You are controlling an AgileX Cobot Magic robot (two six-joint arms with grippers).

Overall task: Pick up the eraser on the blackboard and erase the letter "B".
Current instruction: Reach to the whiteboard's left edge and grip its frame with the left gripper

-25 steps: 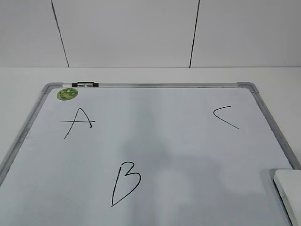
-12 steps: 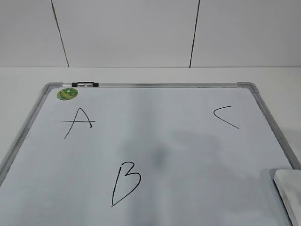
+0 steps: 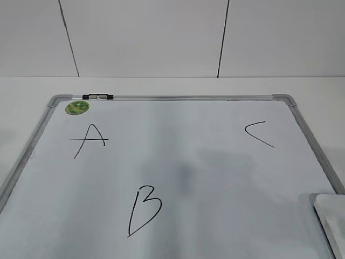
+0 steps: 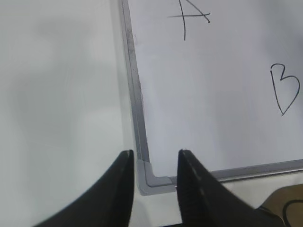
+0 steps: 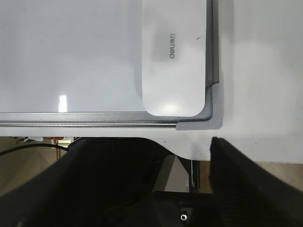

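The blackboard (image 3: 178, 162) lies flat on the worktop (image 3: 161, 86), filling most of the exterior frame, so its marks face upward for wiping. The eraser (image 5: 175, 56) rests in the board's corner, lower right of the exterior frame, tucked against the frame and untouched. The letter "B" (image 3: 144, 210) sits lower centre, intact. No containers are present. The right pincer (image 5: 189, 156) hangs spread wide, holding nothing, short of the eraser. The left pincer (image 4: 154, 161) is parted, empty, over the board's corner.
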